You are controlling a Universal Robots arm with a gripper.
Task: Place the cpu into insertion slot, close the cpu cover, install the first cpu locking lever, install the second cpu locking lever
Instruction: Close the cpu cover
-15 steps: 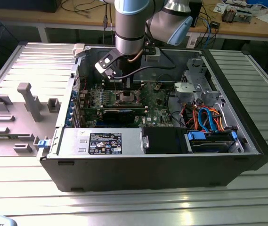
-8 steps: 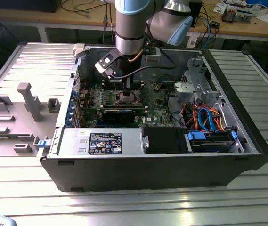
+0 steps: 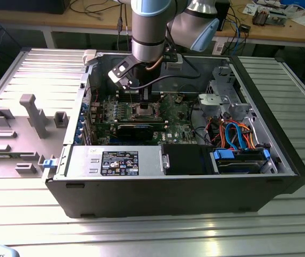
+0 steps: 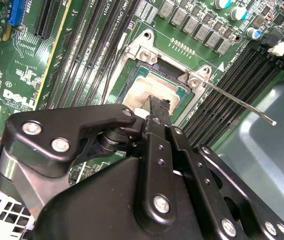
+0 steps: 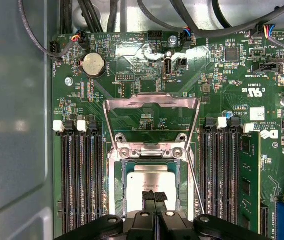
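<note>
The cpu, a pale square chip, lies flat in the insertion slot in the middle of the green motherboard. My gripper hangs right over the chip's near edge with its two black fingers pressed together and nothing between them. The cpu cover, a silvery open frame, stands swung up at the slot's hinged end. A thin locking lever sticks out unlatched from a corner of the slot. In the second wrist view the cpu shows just beyond the fingertip. In the exterior view my gripper reaches down into the open computer case.
Black memory slots flank the socket on both sides. A long black card lies in front of the socket, with a power supply box and drive bay with blue and orange cables nearby. The case walls hem the arm in.
</note>
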